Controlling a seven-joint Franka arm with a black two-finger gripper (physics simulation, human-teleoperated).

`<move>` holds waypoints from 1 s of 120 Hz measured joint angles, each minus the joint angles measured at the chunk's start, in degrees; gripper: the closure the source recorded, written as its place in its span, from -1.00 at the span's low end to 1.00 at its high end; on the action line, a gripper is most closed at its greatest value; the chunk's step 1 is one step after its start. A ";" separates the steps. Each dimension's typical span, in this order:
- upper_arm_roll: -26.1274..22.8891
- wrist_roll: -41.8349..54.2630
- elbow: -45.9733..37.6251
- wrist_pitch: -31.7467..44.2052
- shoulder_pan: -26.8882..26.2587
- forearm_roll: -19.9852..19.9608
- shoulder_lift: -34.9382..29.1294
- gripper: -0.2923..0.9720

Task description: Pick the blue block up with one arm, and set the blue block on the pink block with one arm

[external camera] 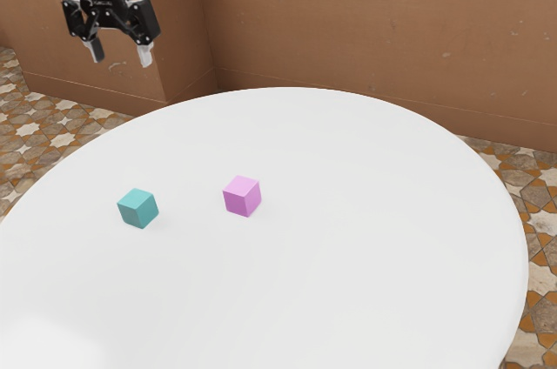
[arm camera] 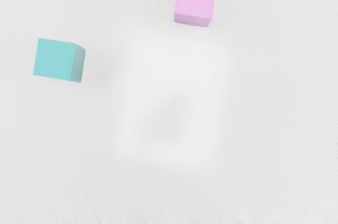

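Observation:
A teal-blue block [external camera: 138, 207] rests on the round white table [external camera: 348, 238], toward the exterior view's left. A pink block [external camera: 242, 195] stands a short way to its right, apart from it. My black gripper [external camera: 120, 53] hangs high above the table's far left edge, well away from both blocks, open with nothing between its fingers. From the wrist camera, the blue block [arm camera: 58, 59] and the pink block [arm camera: 195, 0] both lie on the white surface below my hand, with a soft grey shadow of the hand at and just below the picture's centre.
A brown wall [external camera: 365, 21] runs behind the table, with a patterned tile floor [external camera: 43, 117] around it. The table's rounded edge curves down the exterior view's right side.

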 joint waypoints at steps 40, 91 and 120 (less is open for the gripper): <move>-0.49 -0.42 -11.98 7.82 -0.38 0.09 -4.45 -0.54; -11.85 7.79 -38.10 30.14 19.31 3.25 -8.12 -0.54; -11.80 15.01 -44.38 40.00 22.45 3.56 -6.74 -0.54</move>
